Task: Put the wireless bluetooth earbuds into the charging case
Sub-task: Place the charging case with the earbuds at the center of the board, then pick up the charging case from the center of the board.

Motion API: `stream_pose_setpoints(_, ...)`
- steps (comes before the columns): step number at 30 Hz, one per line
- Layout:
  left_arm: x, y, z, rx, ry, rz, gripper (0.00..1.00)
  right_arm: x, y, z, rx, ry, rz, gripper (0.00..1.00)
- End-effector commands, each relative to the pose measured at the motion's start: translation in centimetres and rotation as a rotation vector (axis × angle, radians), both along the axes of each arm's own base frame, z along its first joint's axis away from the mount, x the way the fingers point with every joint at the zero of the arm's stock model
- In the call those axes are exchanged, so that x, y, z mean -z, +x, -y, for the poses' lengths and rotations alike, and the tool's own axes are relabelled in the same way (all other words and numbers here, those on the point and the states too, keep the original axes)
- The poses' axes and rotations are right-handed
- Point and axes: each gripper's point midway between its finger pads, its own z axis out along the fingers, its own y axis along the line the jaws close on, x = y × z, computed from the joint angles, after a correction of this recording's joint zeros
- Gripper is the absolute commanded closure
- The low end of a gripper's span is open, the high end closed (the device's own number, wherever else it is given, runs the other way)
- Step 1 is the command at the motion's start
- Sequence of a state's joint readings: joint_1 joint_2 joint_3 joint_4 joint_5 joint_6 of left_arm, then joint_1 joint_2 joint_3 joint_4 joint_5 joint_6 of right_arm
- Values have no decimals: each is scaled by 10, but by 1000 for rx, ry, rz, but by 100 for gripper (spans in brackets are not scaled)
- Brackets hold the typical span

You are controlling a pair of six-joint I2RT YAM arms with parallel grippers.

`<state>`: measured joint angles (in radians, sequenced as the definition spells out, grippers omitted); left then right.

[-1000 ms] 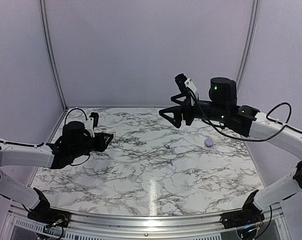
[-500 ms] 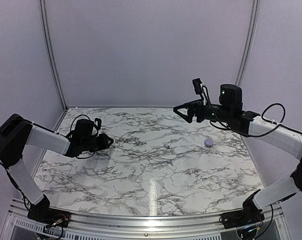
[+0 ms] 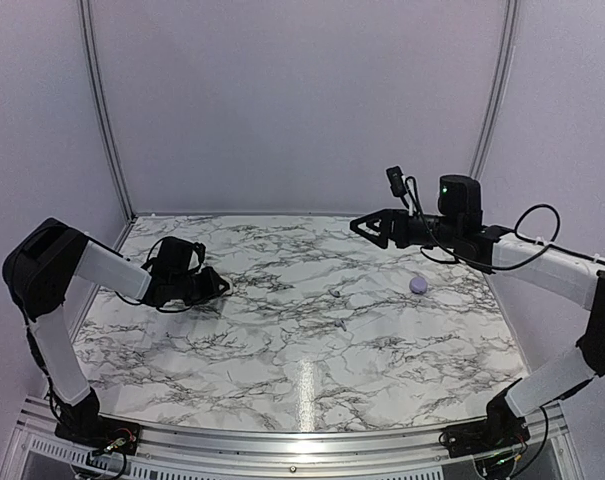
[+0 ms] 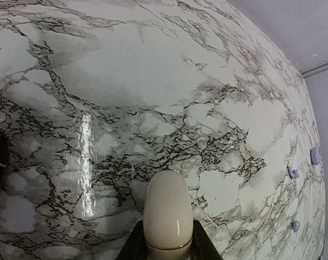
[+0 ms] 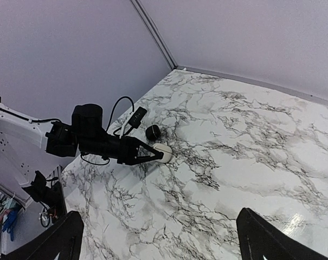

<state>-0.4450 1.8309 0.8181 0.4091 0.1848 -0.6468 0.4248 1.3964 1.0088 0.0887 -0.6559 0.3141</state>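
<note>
Steadily hold the white case (image 4: 168, 214) level in the left gripper (image 3: 214, 286), clamped shut on it near the tabletop's (image 3: 302, 350) left edge. Probably best to lower the right gripper (image 3: 369, 228), spread wide and empty, toward the earbuds (image 4: 293, 172) near the tabletop's middle. Counted: one white case, one black round thing (image 5: 153, 131) beside it, seemingly two lilac earbuds and one larger round lilac thing.

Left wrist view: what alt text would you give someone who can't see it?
The left gripper grips a glossy cream, pebble-shaped case over a white marble-patterned table with dark veins. Three small lilac objects lie near the picture's right edge.
</note>
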Motion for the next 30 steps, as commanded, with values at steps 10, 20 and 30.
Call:
stream_pose_setpoints(10, 20, 6, -20, -67, 50, -121, 68, -3, 4, 2, -42, 7, -11, 1)
stream_pose_setpoints(20, -30, 14, -30, -63, 135, -27, 37, 49, 50, 74, 320, -501, 30, 2)
stream_pose_setpoints(30, -87, 12, -15, 39, 200, 140, 1, 137, 76, 178, 582, -699, -182, 2)
